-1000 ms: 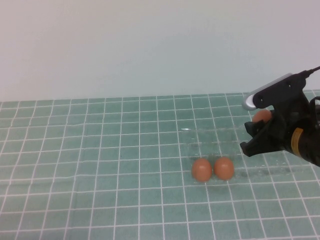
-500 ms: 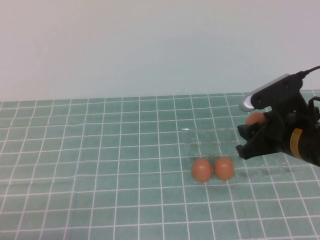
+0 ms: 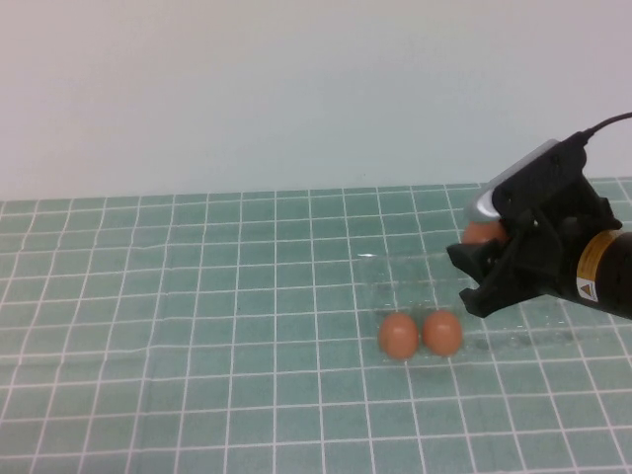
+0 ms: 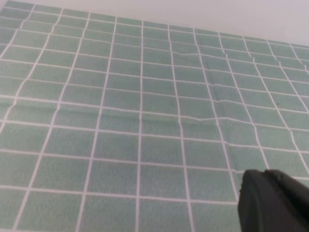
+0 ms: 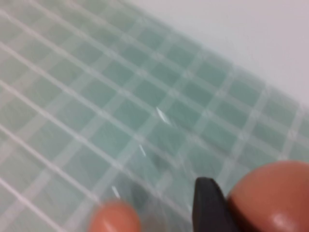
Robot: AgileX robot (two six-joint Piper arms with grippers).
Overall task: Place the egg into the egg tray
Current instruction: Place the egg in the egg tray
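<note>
Yellow label w/ warning triangle on right arm, text unreadable. Right gripper [image 3: 481, 265], clamped on small reddish-brown oval egg [image 3: 483, 233], moved toward 9 o'clock, over clear plastic egg tray [image 3: 395, 281]. Left gripper [image 4: 270, 203]: can't tell.

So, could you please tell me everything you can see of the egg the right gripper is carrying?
The egg is a smooth, plain reddish-brown oval with a slight sheen. The right gripper is shut on it, and its black fingers press against the shell and hide most of it. It hangs in the air above the right part of the clear egg tray, apart from the two eggs seated there. The left gripper is far from it.
</note>
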